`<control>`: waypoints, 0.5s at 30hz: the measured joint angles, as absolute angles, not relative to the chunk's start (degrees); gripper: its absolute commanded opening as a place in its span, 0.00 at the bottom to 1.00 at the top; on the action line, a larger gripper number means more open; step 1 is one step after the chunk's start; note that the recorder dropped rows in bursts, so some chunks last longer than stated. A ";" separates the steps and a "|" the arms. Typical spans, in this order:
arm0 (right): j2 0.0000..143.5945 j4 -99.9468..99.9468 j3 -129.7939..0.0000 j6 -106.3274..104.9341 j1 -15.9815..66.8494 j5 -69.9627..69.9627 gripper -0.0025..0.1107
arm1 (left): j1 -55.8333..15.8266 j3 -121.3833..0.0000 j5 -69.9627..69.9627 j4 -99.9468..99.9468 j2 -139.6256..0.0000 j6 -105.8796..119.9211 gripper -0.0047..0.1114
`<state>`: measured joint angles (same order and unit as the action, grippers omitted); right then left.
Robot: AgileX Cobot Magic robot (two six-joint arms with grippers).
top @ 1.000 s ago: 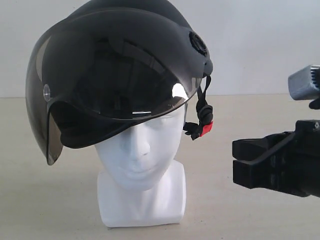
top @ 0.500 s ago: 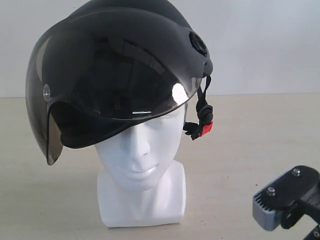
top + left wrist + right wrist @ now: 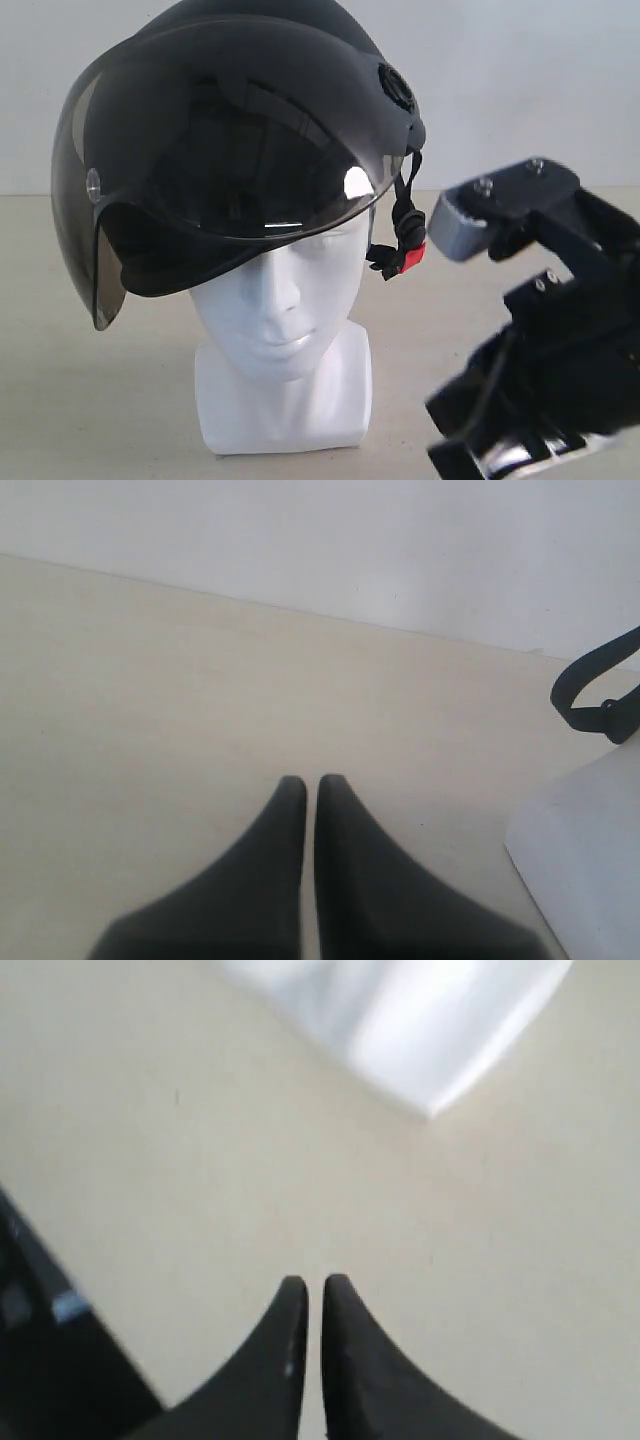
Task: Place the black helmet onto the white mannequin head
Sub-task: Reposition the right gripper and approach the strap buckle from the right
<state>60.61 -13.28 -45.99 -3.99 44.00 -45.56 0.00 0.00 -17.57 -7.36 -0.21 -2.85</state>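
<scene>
The helmet (image 3: 240,120) sits on the head (image 3: 285,330), with its visor (image 3: 200,170) down over the brow. The red buckle (image 3: 413,257) hangs on the strap (image 3: 405,205) beside the cheek. The head stands upright on the table (image 3: 90,400). The right arm (image 3: 560,340), blurred, hovers to the right of the head and apart from it. The right gripper (image 3: 314,1282) has its fingers together, holding nothing. The left gripper (image 3: 311,780) is likewise closed and empty, above the table near the head's base (image 3: 585,860).
</scene>
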 measured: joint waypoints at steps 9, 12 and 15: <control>61.91 -11.95 -41.08 -2.65 33.22 -17.65 0.50 | 0.00 0.00 -17.57 -7.36 -0.21 -2.85 0.08; 64.06 -12.63 -40.95 -2.41 29.26 -13.68 0.50 | 0.00 0.00 -17.57 -7.36 -0.21 -2.85 0.08; 65.61 -15.54 -40.95 -3.45 27.72 -11.86 0.55 | 0.00 0.00 -17.57 -7.36 -0.21 -2.85 0.08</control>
<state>65.61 -15.54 -40.95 -3.45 27.72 -11.86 0.00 0.00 -17.57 -7.36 -0.21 -2.85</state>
